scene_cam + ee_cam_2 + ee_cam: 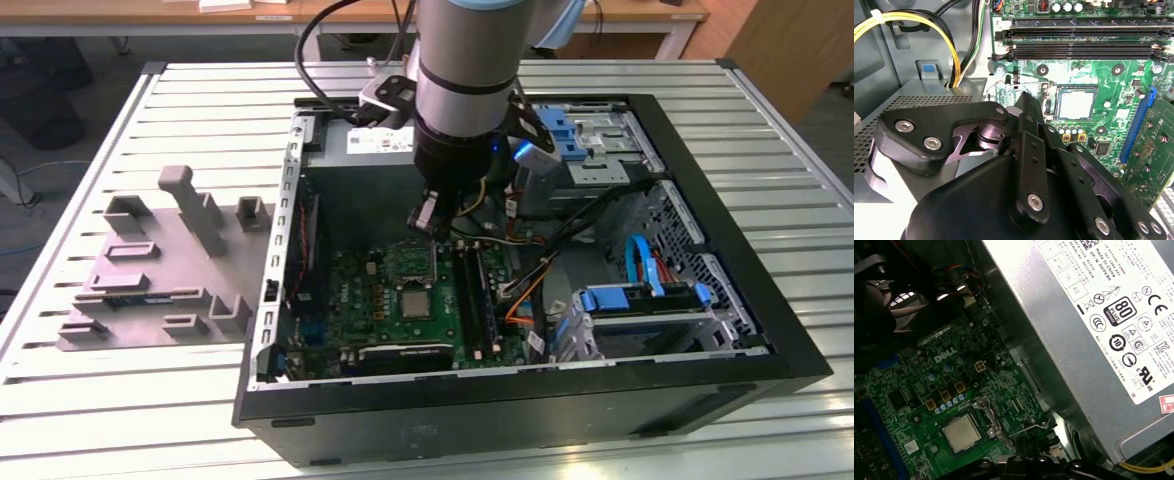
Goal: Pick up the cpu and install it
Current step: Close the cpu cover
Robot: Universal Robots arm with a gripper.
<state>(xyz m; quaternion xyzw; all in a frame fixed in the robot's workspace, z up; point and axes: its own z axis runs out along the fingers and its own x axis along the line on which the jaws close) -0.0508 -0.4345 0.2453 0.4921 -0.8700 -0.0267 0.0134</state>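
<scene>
Exterior view: a slatted metal table (120, 400) carries an open black computer case (747, 330), with wooden desks behind it. On the table near its edge at the exterior view's left lies a grey plastic tray with upright posts (160, 290). Inside the case lies a green motherboard (367, 300). The arm's black gripper (430, 222) hangs above the board with nothing in it; its fingers are closed. The small silvery square cpu (961, 433) sits in its socket on the motherboard, apart from the gripper.
</scene>
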